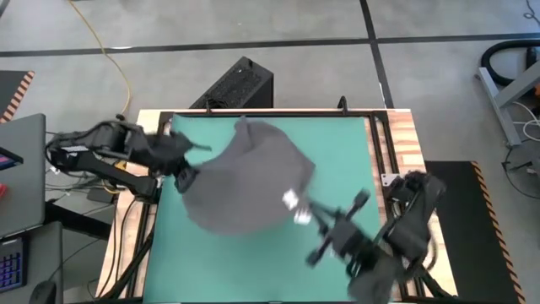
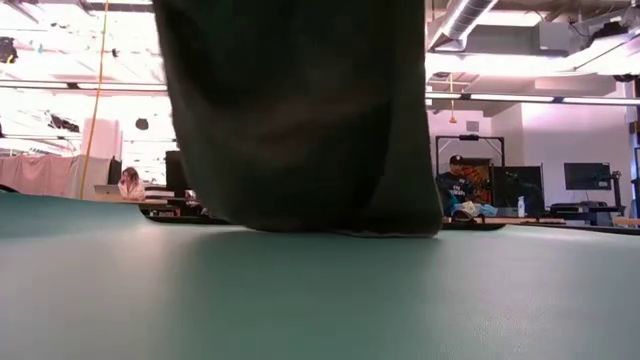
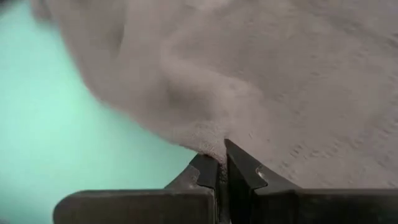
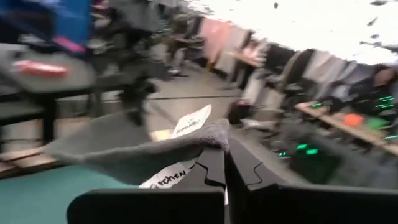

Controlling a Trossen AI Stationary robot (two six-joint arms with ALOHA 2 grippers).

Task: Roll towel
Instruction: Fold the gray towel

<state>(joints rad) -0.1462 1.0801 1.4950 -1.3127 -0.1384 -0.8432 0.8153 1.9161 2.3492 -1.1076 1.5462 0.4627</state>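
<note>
I'm counting one grey towel [image 1: 245, 177] hanging over one green mat [image 1: 337, 152] on one table [image 1: 403, 143]. I'm working with two arms, so that's two grippers, left [image 1: 184, 179] and right [image 1: 305, 205], both pinching that same towel. Two white tags [image 4: 189, 122] are showing at its edge. Two people [image 2: 129, 182] are sitting way back in the room.

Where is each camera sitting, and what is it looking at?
High view: above the table, looking straight down at the green mat, the towel and both arms.
Low view: at table height, looking across the mat at the hanging towel; no arm shows.
Left wrist view: on the left arm, its end effector shut on the towel.
Right wrist view: on the right arm, its end effector shut on the towel by the white tag.
Shared: every view shows the towel.
</note>
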